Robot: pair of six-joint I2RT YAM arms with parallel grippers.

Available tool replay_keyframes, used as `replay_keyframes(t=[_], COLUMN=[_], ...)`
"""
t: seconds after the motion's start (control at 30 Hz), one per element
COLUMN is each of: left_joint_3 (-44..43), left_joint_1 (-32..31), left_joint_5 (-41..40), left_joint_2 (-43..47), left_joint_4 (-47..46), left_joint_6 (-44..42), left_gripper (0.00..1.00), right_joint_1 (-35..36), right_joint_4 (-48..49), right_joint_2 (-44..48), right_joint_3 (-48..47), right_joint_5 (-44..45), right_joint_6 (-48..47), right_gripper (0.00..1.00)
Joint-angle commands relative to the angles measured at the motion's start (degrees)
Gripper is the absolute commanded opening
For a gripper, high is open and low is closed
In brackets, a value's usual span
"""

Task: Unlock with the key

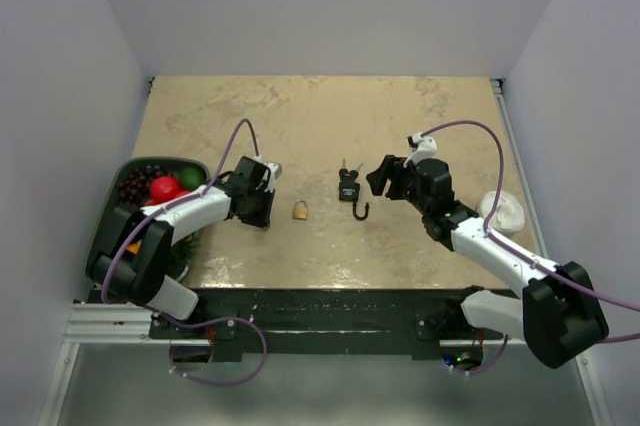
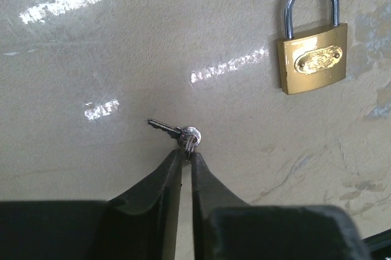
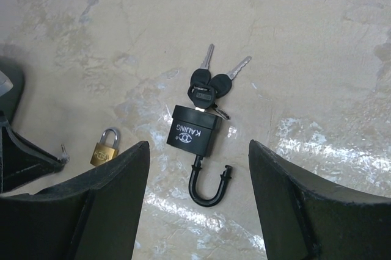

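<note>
A small brass padlock lies flat on the table with its shackle closed; it also shows in the top view. My left gripper is shut on the ring of a small silver key, left of and below the brass padlock. A black padlock lies with its shackle swung open and a bunch of black-headed keys in its keyhole. My right gripper is open and empty, its fingers spread in the air to the right of the black padlock.
A dark bowl of fruit stands at the left edge beside the left arm. A white round object lies at the right edge. Grey walls close the table on three sides.
</note>
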State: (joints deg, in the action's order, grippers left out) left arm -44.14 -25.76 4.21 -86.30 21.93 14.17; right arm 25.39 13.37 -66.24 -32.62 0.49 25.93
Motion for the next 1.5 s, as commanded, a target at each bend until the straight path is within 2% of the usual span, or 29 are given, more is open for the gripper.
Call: replay_keyframes(t=[0.0,0.23,0.3,0.53,0.73,0.9,1.07,1.17,1.23,1.37,1.47], left_joint_3=[-0.6,-0.77,-0.86,-0.86,-1.03,-2.88,-6.03,-9.11,-10.43,-8.61,-6.49], left_joint_1=[0.18,0.18,0.1,0.01,-0.26,-0.96,-5.51,-7.2,-7.2,-7.46,-9.65], left_joint_5=[0.54,1.68,2.73,8.0,10.55,13.19,9.25,5.73,2.74,3.43,1.6], left_joint_2=[-0.97,-0.89,-0.45,7.0,12.99,14.67,14.15,11.51,9.5,8.43,8.78], left_joint_4=[0.66,0.39,-0.13,-4.87,-9.01,-12.08,-16.13,-16.4,-16.83,-21.04,-25.35], left_joint_6=[-0.2,-0.99,-1.69,-4.24,-6.79,-7.93,-7.58,-5.75,-1.53,5.67,9.64], left_gripper=[0.12,0.06,0.01,0.0,0.0,0.0,0.0,0.0,0.0,0.0,0.0], right_joint_1=[0.01,0.01,0.01,-0.07,0.1,2.03,5.45,8.0,8.45,8.98,10.38], right_joint_4=[2.02,1.66,1.75,1.84,3.32,7.02,10.97,11.07,13.16,20.81,19.52], right_joint_2=[1.02,1.02,0.76,0.23,-1.08,-4.24,-6.71,-6.89,-7.24,-7.76,-7.68], right_joint_3=[-0.07,-0.16,-0.25,-0.16,-0.51,-1.04,-3.41,-4.99,-4.73,-0.88,-2.0], right_joint_5=[-0.32,-1.63,-1.81,-2.69,-9.44,-15.25,-19.21,-17.11,-16.84,-16.23,-13.51], right_joint_6=[0.52,0.7,0.7,2.71,10.0,20.28,29.34,30.84,32.85,43.47,43.94], right_gripper=[0.69,0.69,0.69,0.68,0.68,0.68,0.67,0.66,0.66,0.64,0.64])
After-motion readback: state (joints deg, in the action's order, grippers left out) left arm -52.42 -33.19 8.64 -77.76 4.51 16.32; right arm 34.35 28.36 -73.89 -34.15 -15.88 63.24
